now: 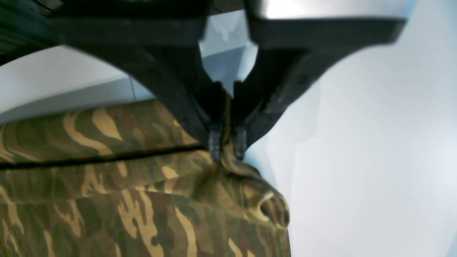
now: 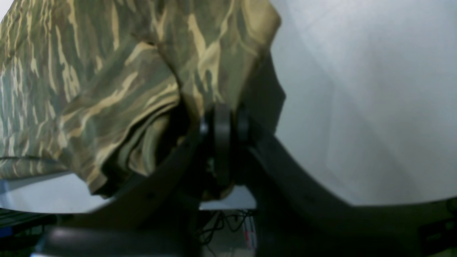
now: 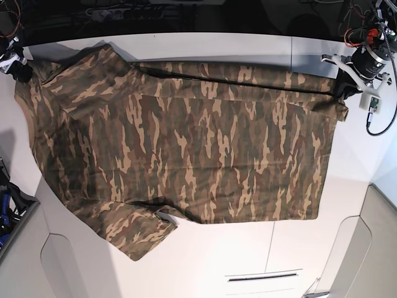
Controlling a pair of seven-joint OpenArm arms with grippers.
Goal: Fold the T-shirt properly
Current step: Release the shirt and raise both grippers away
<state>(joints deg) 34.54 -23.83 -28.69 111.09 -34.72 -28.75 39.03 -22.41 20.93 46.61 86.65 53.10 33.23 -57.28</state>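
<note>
The camouflage T-shirt [image 3: 205, 136] lies spread across the white table, with one sleeve [image 3: 133, 233] toward the front left. At the back right corner of the cloth, my left gripper [image 3: 343, 90] is shut on a pinched edge. The left wrist view shows its fingertips [image 1: 214, 146] clamping a bunched fold of the T-shirt [image 1: 107, 200]. My right gripper [image 3: 23, 71] holds the back left corner. In the right wrist view the right gripper [image 2: 222, 123] is shut on the T-shirt [image 2: 89, 71], which is raised and pinched between its fingertips.
The white table [image 3: 205, 261] has seams and rounded panels along its front. Cables and dark equipment [image 3: 124, 12] run behind its back edge. A dark rack with blue parts [image 3: 5, 205] stands off the left side.
</note>
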